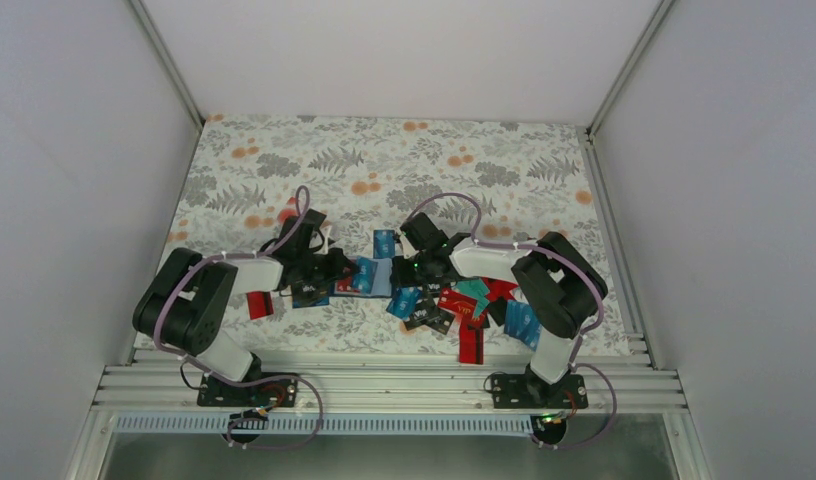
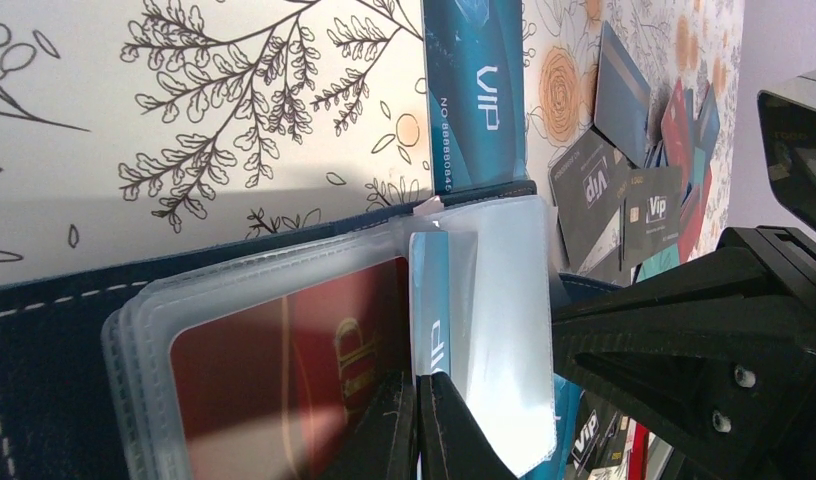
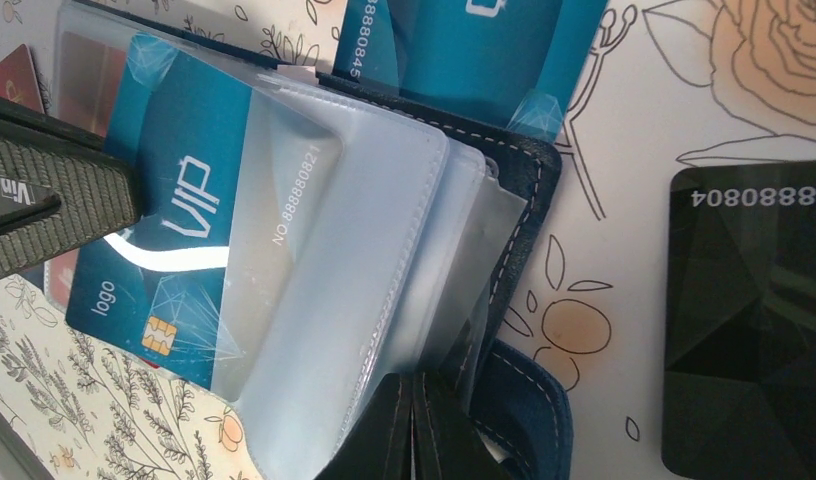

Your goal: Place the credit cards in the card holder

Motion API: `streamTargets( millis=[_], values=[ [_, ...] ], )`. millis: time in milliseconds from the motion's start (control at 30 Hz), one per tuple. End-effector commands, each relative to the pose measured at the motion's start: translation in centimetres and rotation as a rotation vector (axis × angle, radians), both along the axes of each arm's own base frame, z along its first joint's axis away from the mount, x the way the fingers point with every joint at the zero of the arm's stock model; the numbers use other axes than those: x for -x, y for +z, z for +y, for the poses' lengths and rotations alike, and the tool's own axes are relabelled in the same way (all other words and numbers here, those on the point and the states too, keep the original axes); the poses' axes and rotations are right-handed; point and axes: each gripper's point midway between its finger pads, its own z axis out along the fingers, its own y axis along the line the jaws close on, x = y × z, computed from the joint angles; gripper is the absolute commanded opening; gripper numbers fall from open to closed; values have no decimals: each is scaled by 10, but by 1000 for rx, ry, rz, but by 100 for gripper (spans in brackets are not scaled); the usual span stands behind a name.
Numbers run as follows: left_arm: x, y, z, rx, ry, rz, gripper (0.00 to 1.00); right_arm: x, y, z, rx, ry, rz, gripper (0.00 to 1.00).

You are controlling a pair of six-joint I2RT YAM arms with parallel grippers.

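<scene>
Partly sleeved, teal card (image 3: 174,190) sits in card holder (image 3: 529,210); right pincer (image 3: 414,405) grips sleeves (image 3: 374,230).

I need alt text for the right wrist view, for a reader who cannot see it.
A teal VIP card sits halfway inside a clear sleeve of the open navy card holder. The right hand pinches the sleeves from below; a black card lies on the floral table beside it.

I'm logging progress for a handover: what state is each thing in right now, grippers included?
Card holder: open, clear sleeves fanned.
Teal card: partway into a sleeve.
Red card: inside a sleeve.
Left gripper: shut on teal card.
Right gripper: shut on card holder sleeves.
Loose cards: lying outside the holder.
</scene>
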Motion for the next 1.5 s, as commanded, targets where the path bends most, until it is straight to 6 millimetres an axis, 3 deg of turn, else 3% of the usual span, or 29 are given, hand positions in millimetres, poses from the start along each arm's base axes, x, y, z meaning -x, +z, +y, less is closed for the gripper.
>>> streamTargets(
  millis=[0, 1467],
  values=[
    [-7, -3, -1, -4, 18, 3, 2, 27, -37, -30, 133, -10, 103, 4],
    [15, -14, -19, -11, 20, 52, 2, 35, -48, -35, 143, -2, 130, 4]
  ],
)
